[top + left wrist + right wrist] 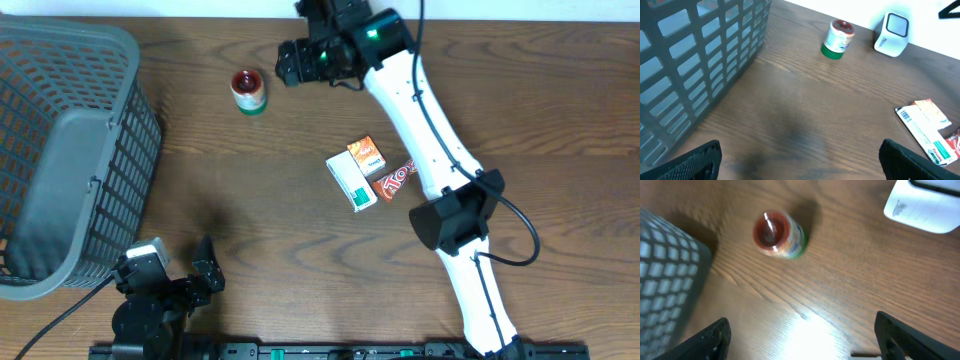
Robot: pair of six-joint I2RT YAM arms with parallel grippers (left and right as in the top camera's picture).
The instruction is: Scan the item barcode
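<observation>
At the near edge of the brown wooden table [250,250], the left gripper [802,162] is raised with its black fingers spread wide and nothing between them, the grey plastic lattice basket [60,150] close at its side. Mid-table lie a white-and-green carton [351,182], a small orange box [367,156] and a red-wrapped bar [395,180], bunched together and touching.

Further back stands the small round jar with the red lid and green base [248,92], upright as far as I can tell. The right gripper [802,340] hovers near it, jaws wide and empty. The jar is not between the fingers: it lies ahead of the gap and off to one side, apart from both. Farthest of all, by the back edge, is the white block-shaped scanner [892,32], well apart from the jar.

My guess is the jar is the item to be picked up. The hand should shift sideways until the jar is centred, come down around the body rather than the lid, and close gently (a round jar tips or rolls easily). It then needs turning until the label's barcode, which I cannot make out, faces the scanner's window.
</observation>
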